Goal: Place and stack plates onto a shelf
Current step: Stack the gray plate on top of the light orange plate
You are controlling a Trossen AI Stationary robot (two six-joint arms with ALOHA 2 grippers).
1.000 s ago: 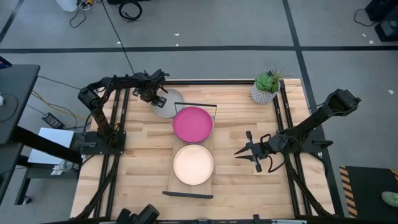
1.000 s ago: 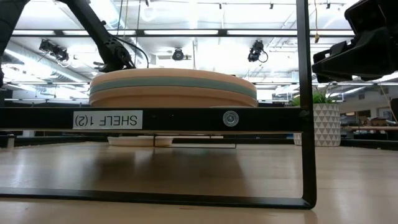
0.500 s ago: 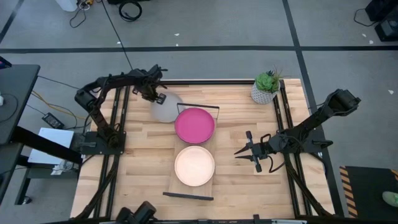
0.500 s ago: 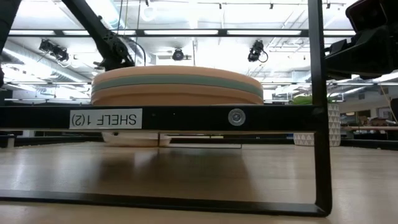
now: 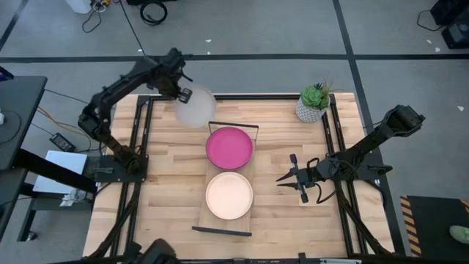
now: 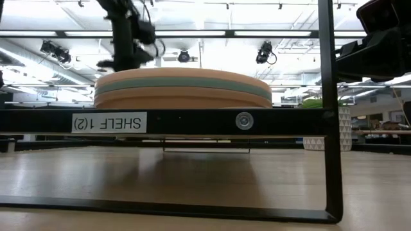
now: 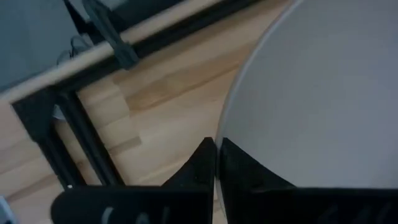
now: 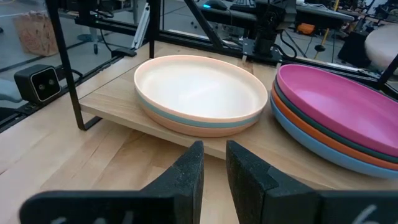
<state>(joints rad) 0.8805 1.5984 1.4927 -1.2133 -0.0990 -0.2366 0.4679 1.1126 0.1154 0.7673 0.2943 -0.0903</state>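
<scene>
Left gripper (image 5: 183, 93) is holding the grey plate (image 5: 194, 108) by its rim, fingers (image 7: 205, 163) pinched shut on the edge in the left wrist view, and carrying it in the air over the far-left part of the worktop (image 5: 168, 176), just beyond the shelf's far end bar.

The shelf (image 5: 247, 205) is running lengthwise from far edge toward near edge, roughly mid-worktop. On it two stacks are sitting side by side: the magenta-topped stack (image 5: 229, 147) at the far end w/ orange, dark teal and blue plates showing under it in the right wrist view, and the peach-topped stack (image 5: 229, 195) at the near end w/ a light teal plate beneath.

Key relation: the nearest stack, the magenta one, is lying toward the near-right of the held plate, just past the end bar. Plate looks to be above bar height, judging by the low view, tho clearance is hard to confirm. Next move is probably carrying it across and lowering it centred on that stack.

Right gripper (image 5: 282, 178) is waiting over the right side of the worktop, near the shelf, fingers nearly closed w/ only a narrow gap, gripping nothing.
</scene>
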